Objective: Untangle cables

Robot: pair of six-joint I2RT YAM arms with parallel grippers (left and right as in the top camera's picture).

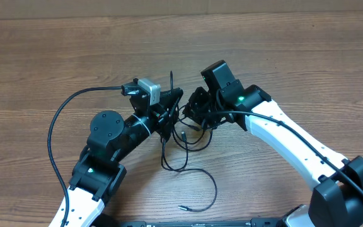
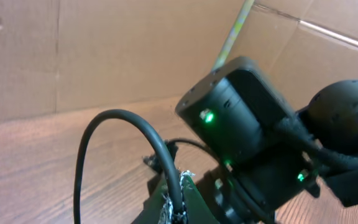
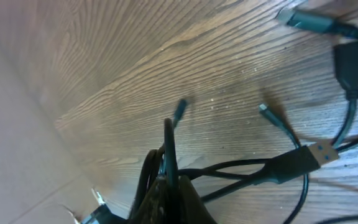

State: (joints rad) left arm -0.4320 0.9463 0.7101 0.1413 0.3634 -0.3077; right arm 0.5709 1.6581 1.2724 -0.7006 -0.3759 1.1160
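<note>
The cables [image 1: 188, 133] hang as a knot of thin black cords above the wooden table between my two arms. One strand trails toward the front and ends in a small plug tip [image 1: 182, 207]. My left gripper [image 1: 171, 102] sits at the knot's left and is shut on a black cable [image 2: 166, 163] that arches up and leftward from its fingers [image 2: 191, 205]. My right gripper [image 1: 198, 111] faces it from the right, shut on a bundle of cable strands [image 3: 168, 155]. A USB plug [image 3: 319, 153] and two small plug tips [image 3: 180, 110] hang above the wood just beyond it.
The right arm's dark housing [image 2: 241, 121] with green lights fills the space just ahead of the left gripper. A thicker black robot cable [image 1: 54, 129] loops out left of the left arm. More connectors [image 3: 312, 22] show at the right wrist view's upper right. A cardboard wall [image 2: 104, 50] stands behind the table.
</note>
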